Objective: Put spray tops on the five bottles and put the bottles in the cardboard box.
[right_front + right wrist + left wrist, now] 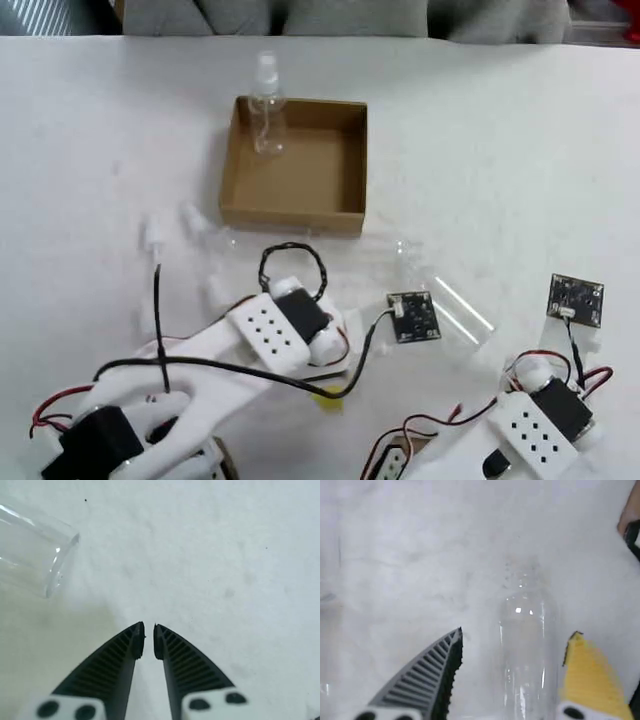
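1. Between the spread jaws of my left gripper (pixel 517 632) an uncapped bottle (pixel 525 645) lies flat on the table (pixel 500 150), neck pointing away. Neither finger touches it, and it sits nearer the yellow one. If I close like this, I expect the dark finger to shove the round plastic sideways, so it rolls or squirts out.
2. My right gripper (pixel 148 640) has its jaws almost together on nothing, low over the table, with a second bottle (pixel 35 555) lying nearby. A careless sweep could nudge that bottle into a roll.
3. The spray tops (pixel 152 235) lie near the front-left corner of the cardboard box (pixel 290 215). They are small and pale on a pale table, so a grab may miss or tip one.
4. A capped bottle (pixel 267 110) stands in the box's far corner. Setting the next one down too close could topple it.
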`<state>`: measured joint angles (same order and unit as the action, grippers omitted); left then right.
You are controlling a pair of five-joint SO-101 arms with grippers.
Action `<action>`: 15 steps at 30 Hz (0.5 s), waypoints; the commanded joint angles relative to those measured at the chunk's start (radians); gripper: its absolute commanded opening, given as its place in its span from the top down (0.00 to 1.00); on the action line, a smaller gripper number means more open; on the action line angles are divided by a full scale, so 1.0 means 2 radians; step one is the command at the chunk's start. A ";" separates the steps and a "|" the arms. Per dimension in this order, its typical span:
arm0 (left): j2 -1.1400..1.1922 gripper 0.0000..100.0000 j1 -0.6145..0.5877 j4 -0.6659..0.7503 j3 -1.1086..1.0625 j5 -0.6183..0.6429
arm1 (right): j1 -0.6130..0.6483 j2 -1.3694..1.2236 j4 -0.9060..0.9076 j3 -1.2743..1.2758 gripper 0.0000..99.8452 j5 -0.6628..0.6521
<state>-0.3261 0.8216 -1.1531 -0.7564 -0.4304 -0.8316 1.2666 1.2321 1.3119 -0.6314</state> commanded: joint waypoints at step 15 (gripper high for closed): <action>0.001 0.62 -0.020 0.074 -0.036 0.037 | -0.003 -0.001 -0.016 -0.003 0.98 -0.005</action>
<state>-0.3261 0.8078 -1.0365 -0.8332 -0.3629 -0.8332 1.2666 1.2152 1.3119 -0.6360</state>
